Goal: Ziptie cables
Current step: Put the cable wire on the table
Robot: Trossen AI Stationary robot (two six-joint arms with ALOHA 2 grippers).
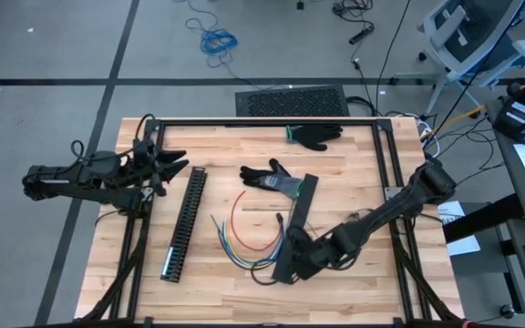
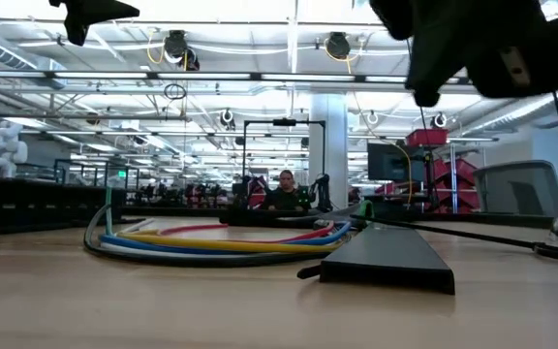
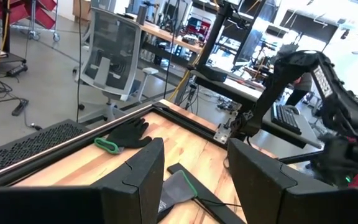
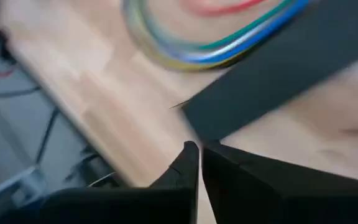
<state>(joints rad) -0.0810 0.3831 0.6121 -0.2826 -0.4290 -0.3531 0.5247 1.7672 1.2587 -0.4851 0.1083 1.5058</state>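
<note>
The cables [image 1: 249,232], thin red, yellow, blue and green wires, lie in a loose curved bundle on the wooden table [image 1: 217,150], left of a flat black strip [image 1: 297,219]. The low view shows the cables [image 2: 221,244] resting flat beside the strip [image 2: 390,257]. My right gripper [image 1: 292,262] hovers shut over the strip's near end, raised off the table and pointing slantwise down. In its wrist view the right gripper [image 4: 199,155] has nothing between its fingers, with the cables [image 4: 216,43] beyond. My left gripper [image 1: 176,169] waits open at the table's left edge, held level.
A long black slotted duct [image 1: 183,223] lies left of the cables. One black glove [image 1: 267,175] lies at the strip's far end, another [image 1: 317,135] near the far edge. A black frame [image 1: 272,123] runs round the table. Bare wood shows along the near edge.
</note>
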